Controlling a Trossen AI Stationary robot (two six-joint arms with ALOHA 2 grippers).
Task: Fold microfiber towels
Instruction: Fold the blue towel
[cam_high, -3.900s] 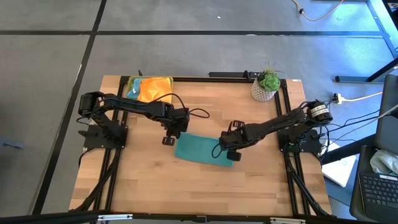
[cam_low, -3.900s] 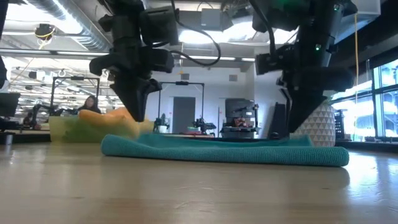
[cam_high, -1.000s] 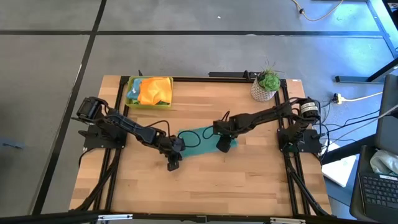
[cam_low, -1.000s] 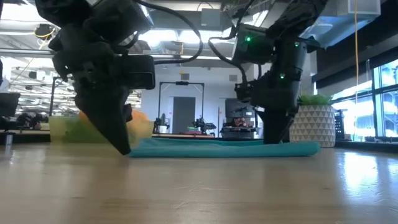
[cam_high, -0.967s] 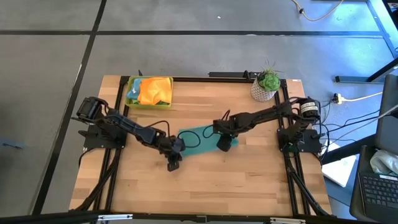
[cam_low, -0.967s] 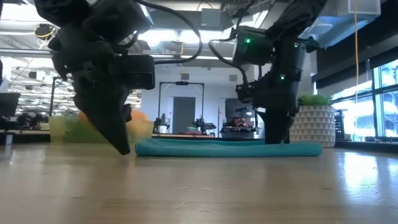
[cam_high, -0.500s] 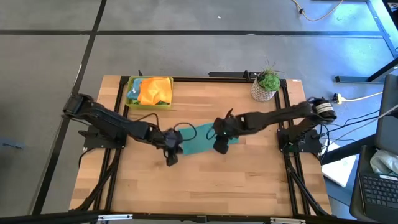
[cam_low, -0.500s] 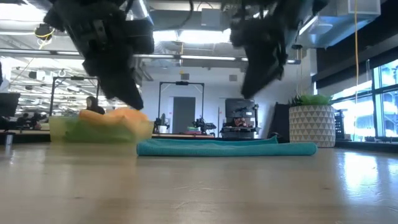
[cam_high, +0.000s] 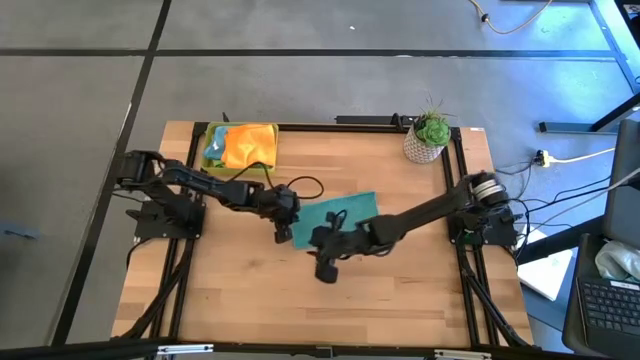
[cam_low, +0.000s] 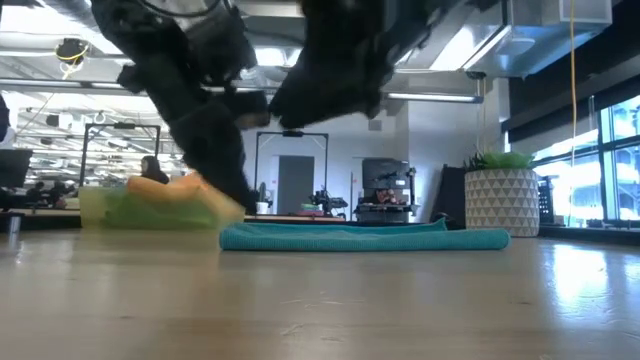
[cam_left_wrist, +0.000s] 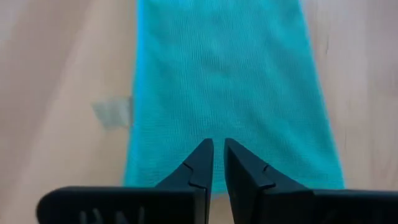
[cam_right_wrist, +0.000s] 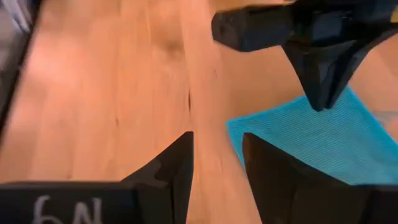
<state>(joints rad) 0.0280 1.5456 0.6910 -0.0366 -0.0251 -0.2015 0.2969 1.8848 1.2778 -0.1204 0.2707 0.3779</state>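
Observation:
A teal microfiber towel (cam_high: 345, 212) lies flat on the table's middle, folded into a long strip (cam_low: 365, 238). My left gripper (cam_high: 283, 236) hangs just above the strip's left end (cam_left_wrist: 224, 74), slanting down, with its fingers shut (cam_left_wrist: 214, 146) and nothing between them. My right gripper (cam_high: 325, 272) is open over bare wood at the near side of that same end (cam_right_wrist: 217, 149), raised off the table. The towel's corner (cam_right_wrist: 311, 143) lies beside its fingers. An orange towel (cam_high: 250, 143) and a light blue one (cam_high: 214, 146) lie bunched in the tray.
A yellow-green tray (cam_high: 240, 128) stands at the far left corner. A potted plant (cam_high: 428, 138) stands at the far right. Bare wood (cam_high: 330, 310) stretches along the near half of the table. The two arms meet close together over the towel's left end.
My right gripper has left the towel's right part, risen, and swung toward the table's left and near edge, tipping flatter. My left gripper has lifted from the wood near the towel's left end and gone toward the far edge, over that end. The towel has stayed flat.

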